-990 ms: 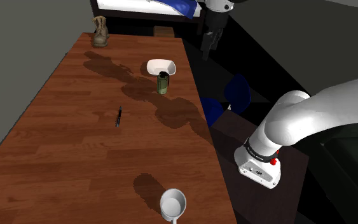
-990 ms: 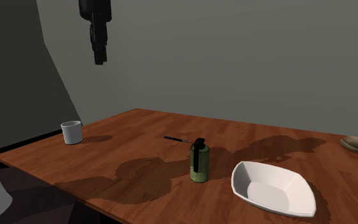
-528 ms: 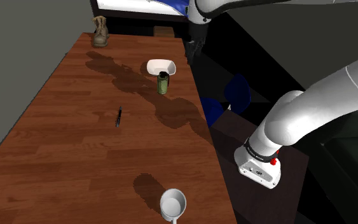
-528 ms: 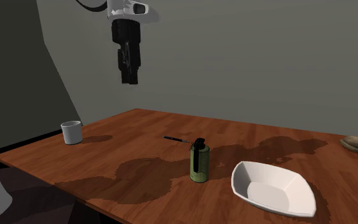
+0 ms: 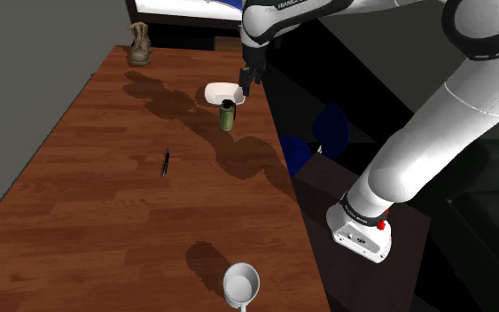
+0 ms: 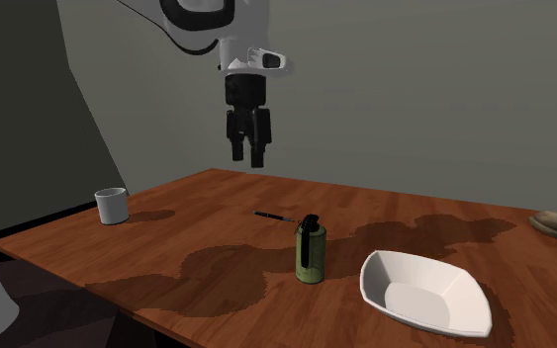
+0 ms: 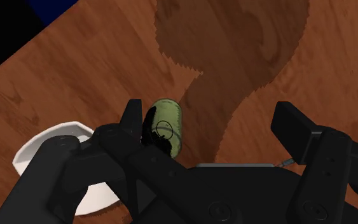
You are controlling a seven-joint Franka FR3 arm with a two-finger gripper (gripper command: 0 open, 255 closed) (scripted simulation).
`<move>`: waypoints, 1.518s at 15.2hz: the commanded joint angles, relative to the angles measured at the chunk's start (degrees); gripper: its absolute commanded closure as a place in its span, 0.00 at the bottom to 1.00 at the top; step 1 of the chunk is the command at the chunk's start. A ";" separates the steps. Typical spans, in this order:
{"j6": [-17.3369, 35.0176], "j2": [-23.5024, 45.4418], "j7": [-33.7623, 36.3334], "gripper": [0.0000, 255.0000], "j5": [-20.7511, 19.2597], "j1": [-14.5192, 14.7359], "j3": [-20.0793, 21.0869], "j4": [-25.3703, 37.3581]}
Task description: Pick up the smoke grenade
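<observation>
Smoke grenade, olive green, standing upright on desk, just beside white bowl. Pincer hanging above it, well apart, fingers spread, gripping nothing. Approach step likely in hand. Next move calling for centring over grenade, descending, straddling body, clenching.

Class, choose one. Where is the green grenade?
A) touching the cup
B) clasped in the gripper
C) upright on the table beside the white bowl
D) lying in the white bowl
C: the grenade stands upright on the table next to the bowl, with the open gripper above it.
</observation>
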 commanded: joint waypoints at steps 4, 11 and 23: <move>3.79 10.96 -1.35 0.00 0.68 -0.35 -0.37 7.00; 5.96 26.67 -3.08 0.00 1.78 -1.01 -0.32 20.20; 10.52 33.13 -3.20 1.00 1.98 -1.15 -0.23 22.02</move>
